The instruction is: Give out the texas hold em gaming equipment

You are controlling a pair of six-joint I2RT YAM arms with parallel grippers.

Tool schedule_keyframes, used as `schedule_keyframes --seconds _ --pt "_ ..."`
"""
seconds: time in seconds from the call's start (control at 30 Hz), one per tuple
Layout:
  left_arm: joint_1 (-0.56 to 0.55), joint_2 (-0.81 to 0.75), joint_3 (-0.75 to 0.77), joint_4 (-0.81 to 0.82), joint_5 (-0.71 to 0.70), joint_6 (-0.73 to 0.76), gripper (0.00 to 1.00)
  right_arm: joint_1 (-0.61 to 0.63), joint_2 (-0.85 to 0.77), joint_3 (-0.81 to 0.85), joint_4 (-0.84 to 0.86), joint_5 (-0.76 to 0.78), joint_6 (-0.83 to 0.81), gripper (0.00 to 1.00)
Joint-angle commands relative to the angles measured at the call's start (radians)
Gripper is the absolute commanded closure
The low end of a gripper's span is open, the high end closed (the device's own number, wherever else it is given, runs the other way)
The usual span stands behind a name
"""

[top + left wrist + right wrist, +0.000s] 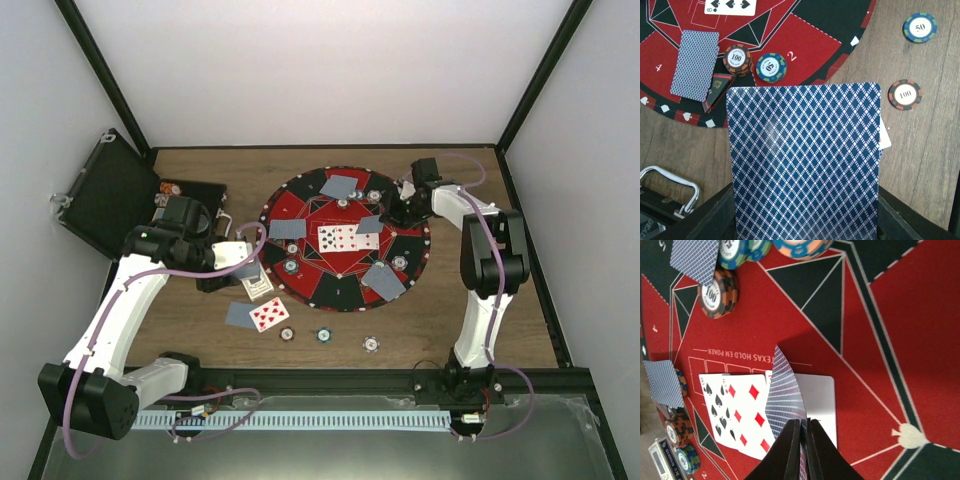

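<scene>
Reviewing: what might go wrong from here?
1. The right gripper pinches a blue-backed card by its edge, tilted over the face-up cards; releasing could land it crooked or nudge them.
2. The left gripper holds a diamond-patterned card; it may slip free.

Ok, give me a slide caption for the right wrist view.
Right hand pinches a blue-backed card on edge over the red mat, beside face-up cards.

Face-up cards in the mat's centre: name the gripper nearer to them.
Right. The right gripper, pinching a face-down card, hangs at the face-up cards' right end; the left gripper, holding a blue-backed card, sits off the mat's left rim, over the table.
</scene>
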Motion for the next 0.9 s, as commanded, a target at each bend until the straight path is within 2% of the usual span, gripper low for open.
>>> schedule_keyframes --seconds 0.0,0.33,0.53,0.8,0.87 --pt "0.002 -0.016 -0.003 0.002 0.013 0.018 0.95 -0.019 0.009 0.031 -0.033 0.041 -0.034 0.95" --pt "0.002 -0.018 0.0 0.001 0.011 0.018 0.95 -0.034 0.009 0.027 -0.036 0.031 -0.044 0.91" --pt "0.002 -0.018 0.002 -0.002 0.007 0.021 0.95 -0.099 -0.052 -0.013 0.003 -0.066 -0.032 0.92" --pt "0.002 -0.018 0.0 -0.001 0.007 0.021 0.95 -0.111 -0.036 0.007 -0.053 0.009 -0.055 0.92" --pt "0.002 -0.02 0.001 -0.001 0.007 0.023 0.95 -0.109 -0.047 -0.001 -0.052 0.025 -0.047 0.86"
